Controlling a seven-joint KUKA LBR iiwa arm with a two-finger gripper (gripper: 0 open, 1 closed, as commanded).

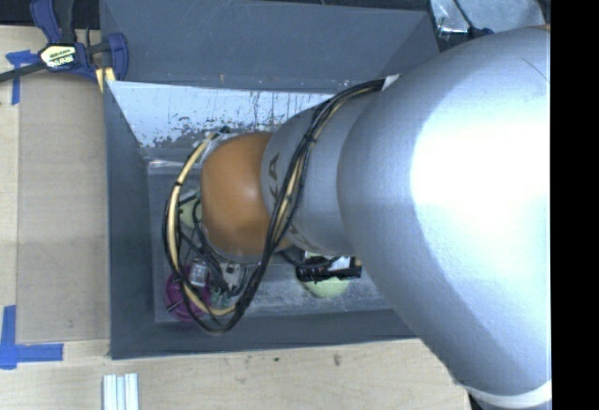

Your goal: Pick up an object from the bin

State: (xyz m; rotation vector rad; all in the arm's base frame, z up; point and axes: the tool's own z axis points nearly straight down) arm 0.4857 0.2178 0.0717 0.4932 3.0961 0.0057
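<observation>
So the gripper (211, 285) is down in the lower-left corner of the bin (126, 212), right beside a purple thing (176, 292). A yellow-green ball (326, 286) lies further right. Can't tell if it's clamped on anything, so I'd say the pick's not done yet.

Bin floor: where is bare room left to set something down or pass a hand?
Bare floor shows along the lower wall between the purple thing and the pale green ball, and in a thin strip by the bin's left wall. The lower left corner, under the arm's wrist, is crowded.
</observation>
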